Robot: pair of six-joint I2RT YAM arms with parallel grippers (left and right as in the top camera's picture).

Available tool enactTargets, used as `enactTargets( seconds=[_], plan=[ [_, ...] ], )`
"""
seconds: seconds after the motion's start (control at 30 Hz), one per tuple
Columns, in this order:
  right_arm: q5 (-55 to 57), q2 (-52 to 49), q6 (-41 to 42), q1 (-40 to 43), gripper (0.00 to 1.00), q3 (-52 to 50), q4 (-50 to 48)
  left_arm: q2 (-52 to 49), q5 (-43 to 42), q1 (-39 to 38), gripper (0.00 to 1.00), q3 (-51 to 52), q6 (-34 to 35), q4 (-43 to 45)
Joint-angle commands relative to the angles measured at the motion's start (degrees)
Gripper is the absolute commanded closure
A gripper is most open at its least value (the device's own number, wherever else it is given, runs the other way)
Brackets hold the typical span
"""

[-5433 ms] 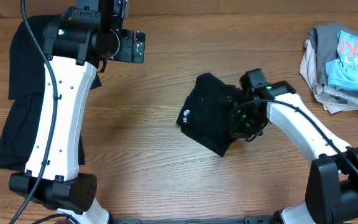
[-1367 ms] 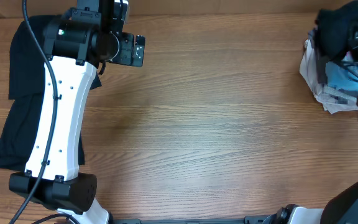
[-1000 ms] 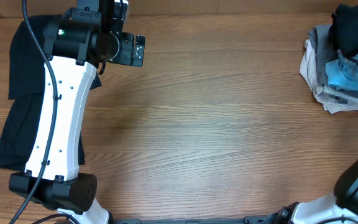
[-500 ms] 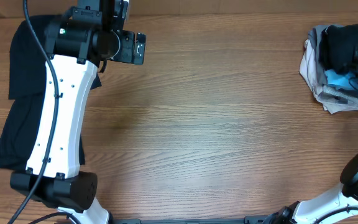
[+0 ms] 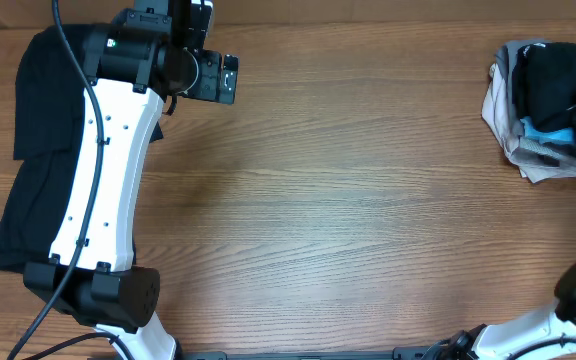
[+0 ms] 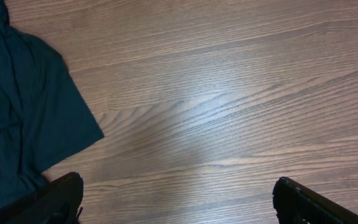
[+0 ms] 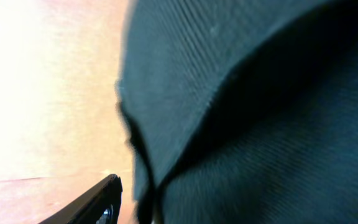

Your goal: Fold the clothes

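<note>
Spanning the overhead view, the brown wood-grain bench [image 5: 368,200] carries a large black garment [image 5: 28,170] spread along its left edge, partly under the white left arm [image 5: 98,180]. The left jaws hang released, tips wide apart over bare wood just beside that garment's corner. At the far right, a folded black garment [image 5: 548,80] lies atop a heap of grey and beige clothes [image 5: 503,110], a light blue garment [image 5: 540,129] peeking out beneath. The right jaws sit against the folded cloth; they are partly open; whether they are moving I cannot tell.
</note>
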State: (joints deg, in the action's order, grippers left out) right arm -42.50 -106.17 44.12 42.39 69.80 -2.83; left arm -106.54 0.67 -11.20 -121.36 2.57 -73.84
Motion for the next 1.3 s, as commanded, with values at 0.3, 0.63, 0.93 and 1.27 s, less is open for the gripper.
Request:
enactTargets(
  seconds=[0.3, 0.63, 0.93, 1.27],
  plan=[
    [-14.2, 18.3, -9.0, 9.1, 0.37, 1.6, 16.7, -0.8, -0.7, 0.3, 0.00, 0.1, -0.7, 1.1],
    [1.0, 23.2, -29.2, 5.2, 0.28, 3.4, 22.0, -0.8, -0.7, 0.3, 0.00, 0.1, -0.7, 1.3],
    [29.9, 22.3, -47.4, -6.5, 0.00, 12.2, 25.7, -0.9, -0.7, 0.3, 0.00, 0.1, -0.7, 2.4],
    [29.7, 9.1, -49.0, -7.9, 0.00, 17.6, 13.4, -1.0, -0.5, 0.3, 0.00, 0.1, -1.3, 3.8]
  ],
)
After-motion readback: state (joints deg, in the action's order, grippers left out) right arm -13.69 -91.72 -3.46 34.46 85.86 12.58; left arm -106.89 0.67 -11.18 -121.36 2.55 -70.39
